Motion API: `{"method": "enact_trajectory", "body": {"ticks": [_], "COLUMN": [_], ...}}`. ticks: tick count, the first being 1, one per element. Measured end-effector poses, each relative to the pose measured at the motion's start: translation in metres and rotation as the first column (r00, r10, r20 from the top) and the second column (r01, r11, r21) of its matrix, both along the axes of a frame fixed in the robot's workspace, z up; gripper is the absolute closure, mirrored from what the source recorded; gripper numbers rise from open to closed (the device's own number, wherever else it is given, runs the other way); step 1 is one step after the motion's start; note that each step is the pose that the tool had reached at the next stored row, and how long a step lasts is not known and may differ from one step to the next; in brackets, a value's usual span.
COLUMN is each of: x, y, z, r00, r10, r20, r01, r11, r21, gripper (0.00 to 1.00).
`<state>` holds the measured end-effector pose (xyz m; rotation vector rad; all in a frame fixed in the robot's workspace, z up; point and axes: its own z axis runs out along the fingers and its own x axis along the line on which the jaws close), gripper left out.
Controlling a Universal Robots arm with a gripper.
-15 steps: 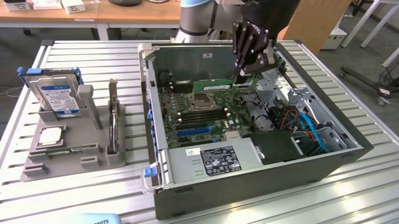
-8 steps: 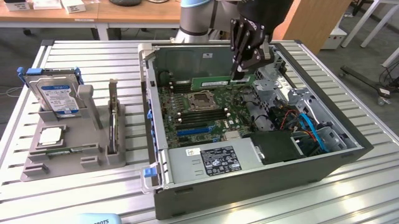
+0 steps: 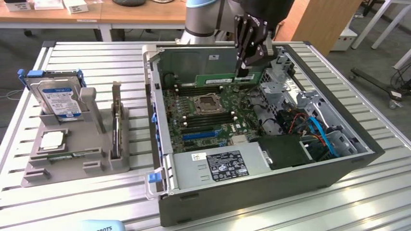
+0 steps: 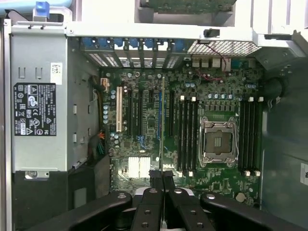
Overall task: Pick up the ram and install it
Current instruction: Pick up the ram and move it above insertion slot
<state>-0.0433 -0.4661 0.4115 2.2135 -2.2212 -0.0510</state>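
One open computer case [image 3: 257,202] on one bench [image 3: 90,62]. Inside: one motherboard [image 3: 192,120], one processor socket [image 3: 207,103], one power supply [image 3: 189,169], one ram [image 3: 222,78], one claw [image 3: 244,72]. Beside the case: one grey holder [image 3: 38,175], carrying one hard drive [image 3: 61,98], one silver processor [image 3: 51,139], one upright card [image 3: 116,120]. Memory slots beside the socket: four on each side.

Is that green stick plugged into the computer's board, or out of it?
Out: the hand grips the ram, which hangs above the board, seated in no slot.
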Motion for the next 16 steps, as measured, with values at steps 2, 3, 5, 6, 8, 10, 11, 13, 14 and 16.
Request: {"method": "enact_trajectory", "body": {"ticks": [2,3,5,6,8,10,11,13,14,16], "x": [0.000,0.000,0.000,0.000,0.000,0.000,0.000,0.000,0.000,0.000], "y": [0.0040,0.0061,0.0104,0.0127,0.0169,0.0211,0.0233,0.0276,0.0296,0.0336], "z": [-0.0002,-0.0002,-0.0004,-0.0006,-0.0009,-0.0011,-0.0012,-0.0016,-0.0018,-0.0020], "r00": [1.0000,1.0000,1.0000,1.0000,1.0000,1.0000,1.0000,1.0000,1.0000,1.0000], "r10": [0.000,0.000,0.000,0.000,-0.001,-0.001,-0.001,-0.001,-0.001,-0.001], "r20": [0.0001,0.0001,0.0003,0.0003,0.0004,0.0003,0.0003,0.0004,0.0004,0.0004], "r01": [0.000,0.000,0.000,0.000,0.001,0.001,0.001,0.001,0.001,0.001], "r11": [1.0000,1.0000,1.0000,1.0000,1.0000,1.0000,1.0000,1.0000,1.0000,1.0000], "r21": [0.0002,0.0001,0.0003,0.0004,0.0006,0.0006,0.0005,0.0009,0.0009,0.0011], "gripper": [0.89,0.89,0.89,0.89,0.89,0.89,0.89,0.89,0.89,0.89]}}
